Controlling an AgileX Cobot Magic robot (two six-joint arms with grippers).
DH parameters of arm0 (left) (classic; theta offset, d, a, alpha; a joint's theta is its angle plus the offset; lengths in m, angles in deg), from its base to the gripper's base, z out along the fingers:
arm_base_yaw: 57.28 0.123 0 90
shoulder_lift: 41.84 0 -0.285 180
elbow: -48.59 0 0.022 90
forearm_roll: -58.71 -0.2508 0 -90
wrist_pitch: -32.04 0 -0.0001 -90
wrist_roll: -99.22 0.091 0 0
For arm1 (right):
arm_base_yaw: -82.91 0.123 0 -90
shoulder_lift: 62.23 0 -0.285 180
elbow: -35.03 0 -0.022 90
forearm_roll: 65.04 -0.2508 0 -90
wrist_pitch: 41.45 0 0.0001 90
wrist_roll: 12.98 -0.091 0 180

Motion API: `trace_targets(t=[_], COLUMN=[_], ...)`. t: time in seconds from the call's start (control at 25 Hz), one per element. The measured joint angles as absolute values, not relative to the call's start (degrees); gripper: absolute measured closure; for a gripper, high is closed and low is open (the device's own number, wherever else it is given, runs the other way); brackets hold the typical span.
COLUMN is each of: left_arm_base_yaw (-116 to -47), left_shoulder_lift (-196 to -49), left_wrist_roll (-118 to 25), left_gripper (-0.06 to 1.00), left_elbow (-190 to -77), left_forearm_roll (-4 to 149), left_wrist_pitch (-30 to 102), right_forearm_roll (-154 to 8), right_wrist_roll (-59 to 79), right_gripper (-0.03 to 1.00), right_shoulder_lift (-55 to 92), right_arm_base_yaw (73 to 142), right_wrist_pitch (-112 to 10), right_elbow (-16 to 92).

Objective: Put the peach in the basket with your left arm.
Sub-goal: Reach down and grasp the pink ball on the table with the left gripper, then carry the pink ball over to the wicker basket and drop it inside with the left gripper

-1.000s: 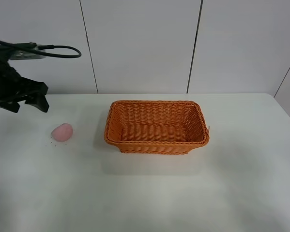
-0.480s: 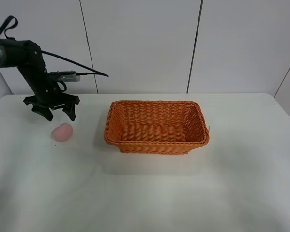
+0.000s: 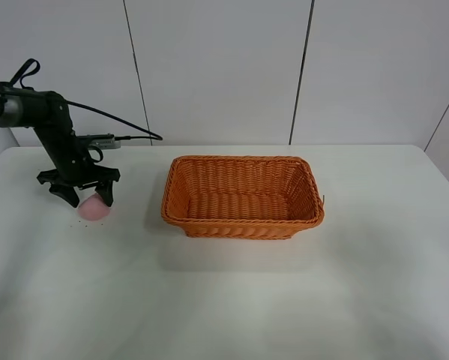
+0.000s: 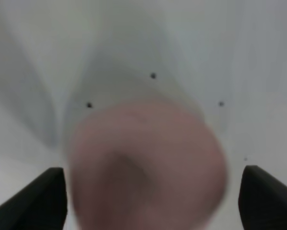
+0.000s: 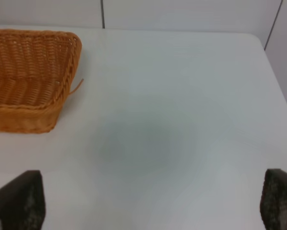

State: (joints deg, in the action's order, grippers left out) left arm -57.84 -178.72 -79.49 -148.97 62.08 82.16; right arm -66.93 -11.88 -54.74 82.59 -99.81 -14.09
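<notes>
sitting empty on the white table (image 3: 231,300), the basket (image 3: 243,196) lies well apart from the left gripper's jaws, so nothing of the placing is done. the left arm (image 3: 55,131) reaches down over the peach (image 3: 94,212), and the left gripper (image 3: 84,196) hovers low with its jaws spread wide, gripping nothing. the peach rests on the table between and just below them, with a gap on either side in the blurred left wrist view. what is left, as i judge it: close on the fruit, lift, carry it across to the basket, let go. the bare table between jaws and basket shows no obstacle; only the basket's near side must be cleared. the right gripper (image 5: 148,211), jaws also wide and empty, has a corner of the basket ahead of it. a few dark specks (image 4: 153,75) dot the table just beyond the peach.
</notes>
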Motion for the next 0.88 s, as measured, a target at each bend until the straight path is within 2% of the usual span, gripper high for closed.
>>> trace_targets(t=[0.12,0.2,0.32,0.4,0.52,0.88], left_arm_base_yaw=[-57.84,-57.84,-57.84,-57.84,-57.84,-57.97], left_shoulder_lift=[-178.72,-178.72,-178.77,-178.56,-177.4,-167.82], left_wrist_roll=[-79.44,-79.44,-79.44,-79.44,-79.44,-79.44], left_gripper=[0.26,0.41,0.71,0.84,0.89,0.89], left_elbow=[-148.97,-148.97,-149.02,-149.37,-150.33,-160.58], left_forearm_roll=[62.08,62.08,62.08,62.08,62.08,62.04], left_wrist_pitch=[81.75,81.55,81.8,82.86,84.76,97.17], right_forearm_roll=[-66.93,-66.93,-66.93,-66.93,-66.93,-66.93], right_wrist_roll=[-11.88,-11.88,-11.88,-11.88,-11.88,-11.88], right_gripper=[0.27,0.27,0.27,0.27,0.27,0.27], right_shoulder_lift=[-54.74,-54.74,-54.74,-54.74,-54.74,-54.74], right_arm_base_yaw=[82.59,82.59,82.59,82.59,82.59,82.59], right_wrist_pitch=[-99.81,-99.81,-99.81,-99.81,-99.81,-99.81], right_elbow=[-14.09,-14.09,-14.09,-14.09,-14.09,-14.09])
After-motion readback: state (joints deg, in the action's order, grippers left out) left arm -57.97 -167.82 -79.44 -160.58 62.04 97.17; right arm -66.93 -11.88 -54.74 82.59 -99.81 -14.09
